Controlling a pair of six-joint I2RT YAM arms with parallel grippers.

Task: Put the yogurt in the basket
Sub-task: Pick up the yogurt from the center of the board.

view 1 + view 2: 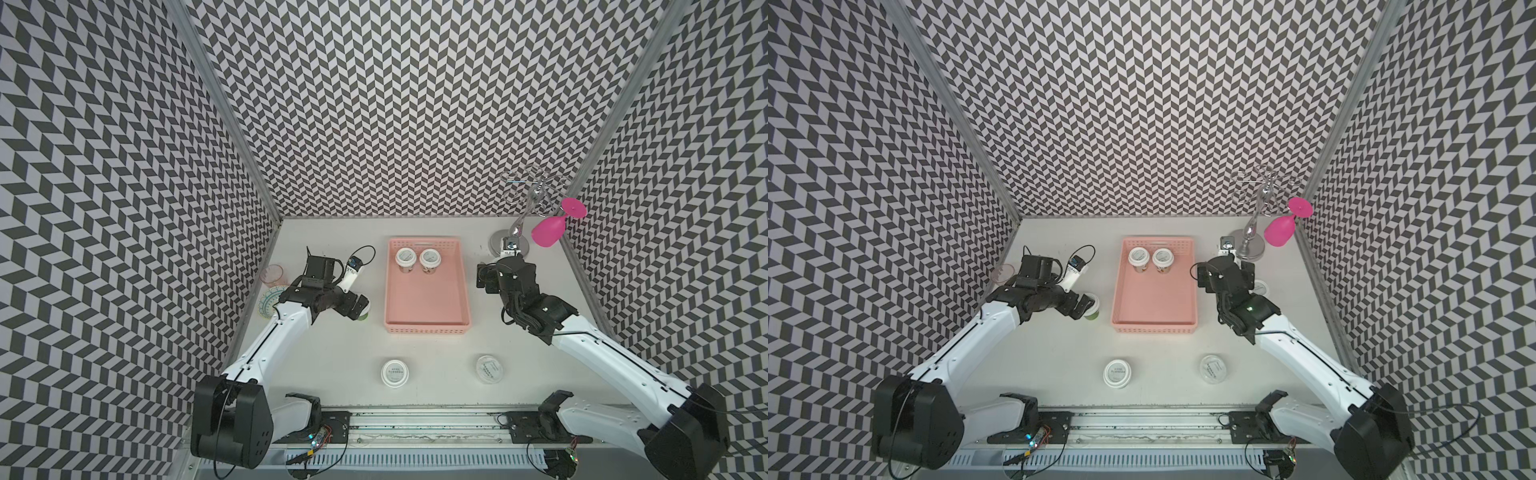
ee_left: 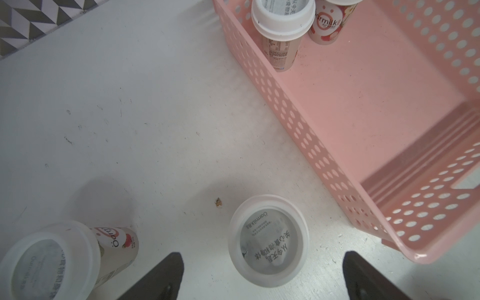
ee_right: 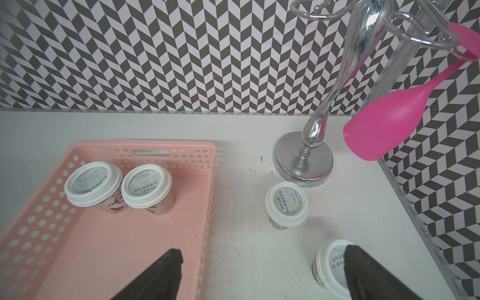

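Note:
The salmon-pink basket (image 1: 424,303) (image 1: 1154,301) lies mid-table with two yogurt cups (image 1: 406,257) (image 1: 430,258) upright at its far end. My left gripper (image 1: 358,309) (image 2: 262,255) hangs open just left of the basket, its fingers either side of a white-lidded yogurt cup (image 2: 268,241) (image 1: 1093,311) without touching it. A strawberry-label cup (image 2: 52,259) stands close by. My right gripper (image 1: 1225,268) (image 3: 262,252) is open to the right of the basket, one finger above the basket's side and the other above a cup (image 3: 330,267). Another cup (image 3: 286,204) stands beyond it.
Two more yogurt cups (image 1: 395,372) (image 1: 489,368) stand near the front edge. A chrome glass stand (image 1: 513,245) with a magenta wine glass (image 1: 548,232) fills the back right corner. A patterned plate (image 1: 269,301) and a clear pinkish tumbler (image 1: 272,274) sit by the left wall.

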